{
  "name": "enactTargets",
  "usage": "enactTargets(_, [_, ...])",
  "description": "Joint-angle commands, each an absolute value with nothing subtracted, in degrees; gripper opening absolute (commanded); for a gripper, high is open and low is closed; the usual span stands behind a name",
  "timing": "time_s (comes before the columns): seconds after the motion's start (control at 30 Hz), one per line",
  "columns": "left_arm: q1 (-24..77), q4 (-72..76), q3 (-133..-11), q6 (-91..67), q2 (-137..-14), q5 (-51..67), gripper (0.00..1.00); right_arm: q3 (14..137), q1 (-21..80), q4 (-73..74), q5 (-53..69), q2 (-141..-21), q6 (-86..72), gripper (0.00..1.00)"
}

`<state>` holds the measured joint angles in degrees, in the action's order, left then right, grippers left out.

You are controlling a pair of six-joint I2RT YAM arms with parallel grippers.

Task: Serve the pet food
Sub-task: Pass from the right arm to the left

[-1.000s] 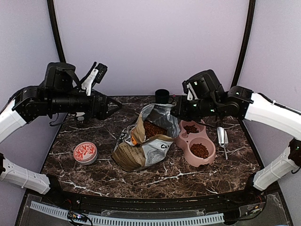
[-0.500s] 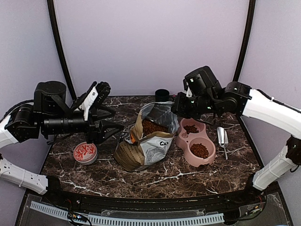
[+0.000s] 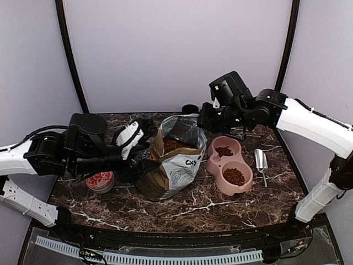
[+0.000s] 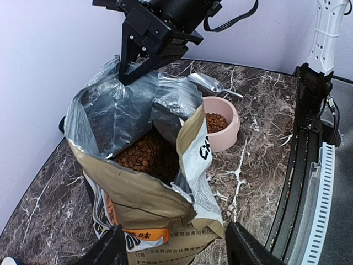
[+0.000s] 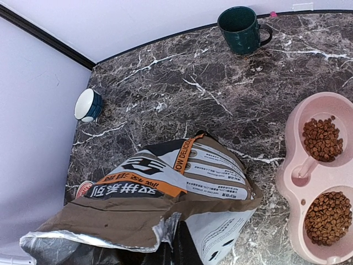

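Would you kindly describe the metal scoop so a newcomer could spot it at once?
On the dark marble table, find the pink double bowl right of the food bag. The scoop lies flat just past the bowl's right side: the only metal utensil there, slim with a thin handle.

Crinkled foil-lined paper bag (image 3: 179, 168), matt kibble (image 4: 140, 157), glossy marbled table (image 3: 220, 210), smooth plastic bowl (image 3: 211, 164), shiny metal scoop (image 3: 260, 159)
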<state>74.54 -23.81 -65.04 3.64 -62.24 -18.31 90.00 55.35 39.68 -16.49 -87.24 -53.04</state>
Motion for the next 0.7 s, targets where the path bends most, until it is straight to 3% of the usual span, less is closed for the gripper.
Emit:
enactTargets(0.0, [75.4,-22.3,-66.1,2.3,-64.6,-24.2,0.61,95.3,54.1,24.8,-22.0,-83.9,-52.6,0.0])
enactTargets(0.4, [76.2,-24.2,-69.0,1.3,-71.1,-30.6,0.54,95.5,54.1,23.3,-21.6,-84.5,-52.2,0.0])
enactTargets(0.67, [76.2,-21.8,-69.1,1.1,-73.3,-32.7,0.39,95.2,54.1,23.0,-21.2,-84.1,-52.3,0.0])
